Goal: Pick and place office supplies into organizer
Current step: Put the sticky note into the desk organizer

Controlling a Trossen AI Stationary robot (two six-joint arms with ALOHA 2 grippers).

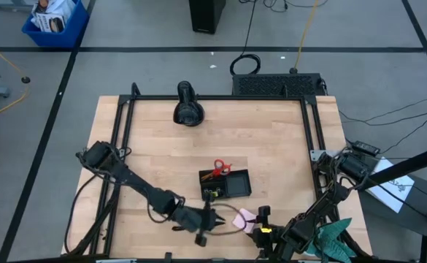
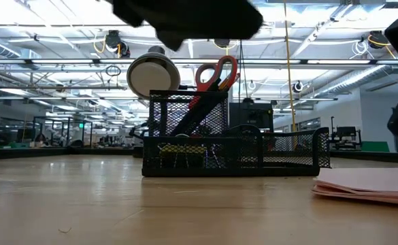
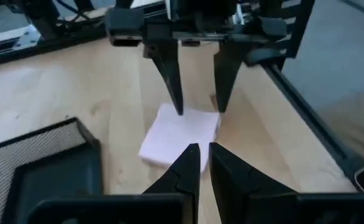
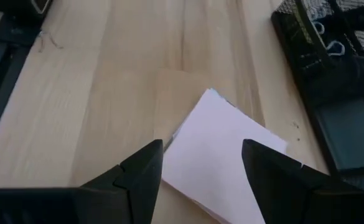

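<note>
Black mesh organizer (image 1: 225, 184) holds red-handled scissors (image 1: 218, 169) upright — left fingers (image 3: 188, 163) nearly shut, empty; right fingers (image 4: 145, 163) spread, empty.

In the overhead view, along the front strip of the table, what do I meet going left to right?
Left gripper, nearly closed → pink sticky-note pad → right gripper, open beside the pad → teal-green cloth at the table's right front corner.

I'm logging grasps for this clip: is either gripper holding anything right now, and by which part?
Nothing is held. The right gripper hangs open over the pink sticky-note pad, which lies flat on the table. The left gripper is nearly closed on nothing beside the pad.
</note>
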